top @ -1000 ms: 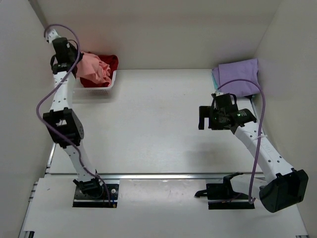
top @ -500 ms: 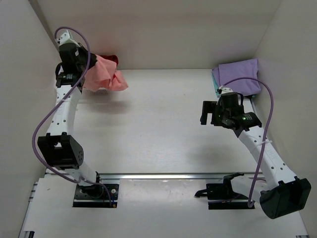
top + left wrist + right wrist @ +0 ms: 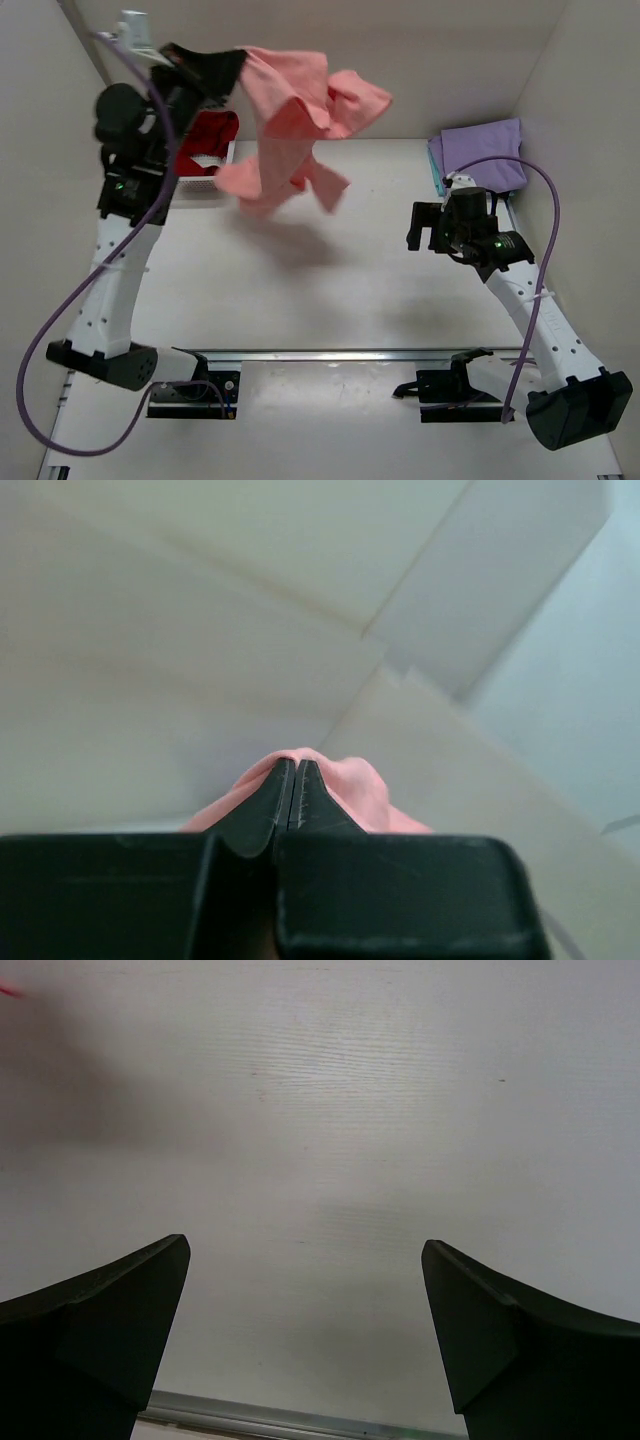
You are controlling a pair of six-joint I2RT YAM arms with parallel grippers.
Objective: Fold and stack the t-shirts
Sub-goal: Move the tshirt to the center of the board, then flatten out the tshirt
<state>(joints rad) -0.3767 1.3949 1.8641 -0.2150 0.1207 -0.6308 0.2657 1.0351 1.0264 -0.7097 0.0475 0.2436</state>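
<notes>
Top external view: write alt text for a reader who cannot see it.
The left gripper, shut on a salmon-pink t-shirt, holds it high above the table, cloth hanging loose. A dark red t-shirt lies in the white basket far left; the right gripper hovers open near a lavender t-shirt far right.

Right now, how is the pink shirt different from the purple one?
The salmon-pink t-shirt hangs in the air, pinched by the shut left gripper; the lavender-purple t-shirt lies at the far right corner of the table, held by nothing. The salmon-pink t-shirt is loose and rumpled, with parts dangling; the lavender-purple t-shirt lies flat in a neat rectangle. Both are plain, single-coloured cloth shirts.
</notes>
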